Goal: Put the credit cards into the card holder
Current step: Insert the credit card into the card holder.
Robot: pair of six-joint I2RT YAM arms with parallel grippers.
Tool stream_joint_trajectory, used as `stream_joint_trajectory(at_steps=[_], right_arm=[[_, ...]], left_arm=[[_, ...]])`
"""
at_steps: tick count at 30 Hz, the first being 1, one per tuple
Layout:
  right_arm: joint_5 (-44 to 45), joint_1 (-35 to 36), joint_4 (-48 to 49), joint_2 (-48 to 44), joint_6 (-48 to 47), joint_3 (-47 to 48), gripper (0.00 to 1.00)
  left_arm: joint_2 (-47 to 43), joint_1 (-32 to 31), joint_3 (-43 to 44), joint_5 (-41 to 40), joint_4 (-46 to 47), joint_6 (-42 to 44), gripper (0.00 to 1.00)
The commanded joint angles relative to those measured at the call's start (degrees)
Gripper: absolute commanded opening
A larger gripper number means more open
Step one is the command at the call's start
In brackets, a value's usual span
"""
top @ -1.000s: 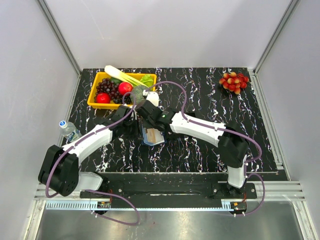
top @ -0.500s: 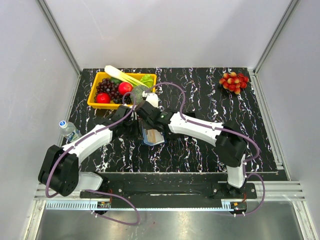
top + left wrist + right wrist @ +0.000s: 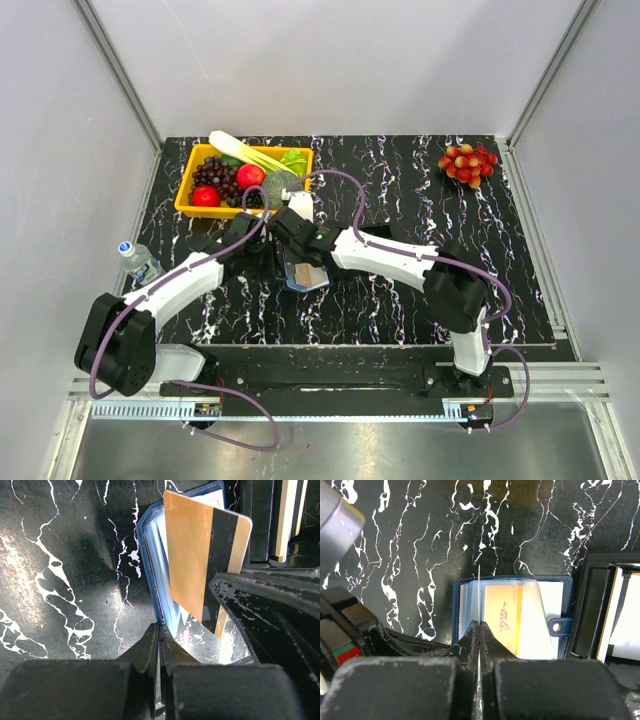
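My right gripper [image 3: 479, 627], clamped on the gold credit card [image 3: 200, 560], has edged it farther over the open card holder [image 3: 150, 555], whose edge my closed left gripper [image 3: 160, 635] pinches. The card looks lined up with the sleeves, not yet slotted
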Motion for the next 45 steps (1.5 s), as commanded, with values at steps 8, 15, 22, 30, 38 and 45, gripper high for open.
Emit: stream_joint_trajectory(at_steps=[8,15,22,30,38,45], right_arm=[[9.37,1.44,-3.33,-2.6,-3.26,2.12,0.0],[10.52,1.27,-4.21,-4.62,-2.82,-0.42,0.0],[2.97,-2.24,-3.51,-5.06,-1.77,-3.41,0.0],[-5.98,-6.9,-1.05,-5.85,-2.91,-8.77,0.0],[-12.41,-7.52,4.39,-8.05,-4.58,-8.95,0.0],[-24.34,-9.53,11.33,-8.93,-3.01,-12.1,0.0]], left_arm=[[-2.98,0.07,-0.83,-1.16,2.34,-1.1,0.0],[-3.5,0.07,-2.41,-3.18,1.9,-1.45,0.0],[-3.68,0.07,-4.79,-4.85,1.64,-2.16,0.0],[-2.8,0.07,-4.44,-5.82,1.55,-1.63,0.0],[-2.63,0.07,-3.39,-5.82,1.02,-0.75,0.0],[-2.19,0.07,-3.3,-6.08,1.02,-0.31,0.0]])
